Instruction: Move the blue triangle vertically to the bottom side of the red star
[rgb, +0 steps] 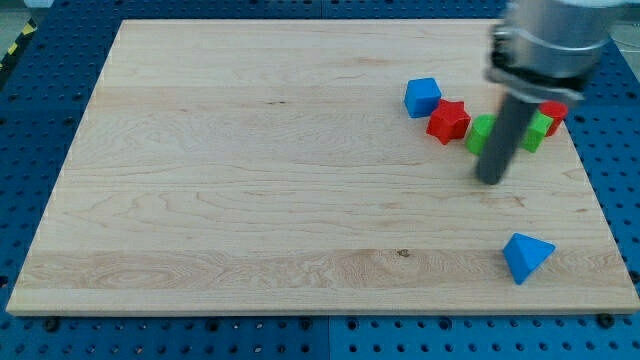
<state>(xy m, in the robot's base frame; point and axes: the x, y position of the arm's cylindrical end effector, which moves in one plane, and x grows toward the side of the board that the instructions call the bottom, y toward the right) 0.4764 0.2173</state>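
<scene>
The blue triangle (526, 256) lies near the board's bottom right corner. The red star (448, 121) sits in the upper right part of the board, touching a blue cube (422, 97) at its upper left. My tip (489, 180) is below and to the right of the red star, well above the blue triangle and apart from it. The rod rises from the tip to the arm's body at the view's top right and hides part of the blocks behind it.
A green block (481, 133) shows left of the rod and another green block (537, 130) right of it. A red block (554, 112) sits at the far right, partly hidden. The wooden board (250, 200) lies on a blue perforated table.
</scene>
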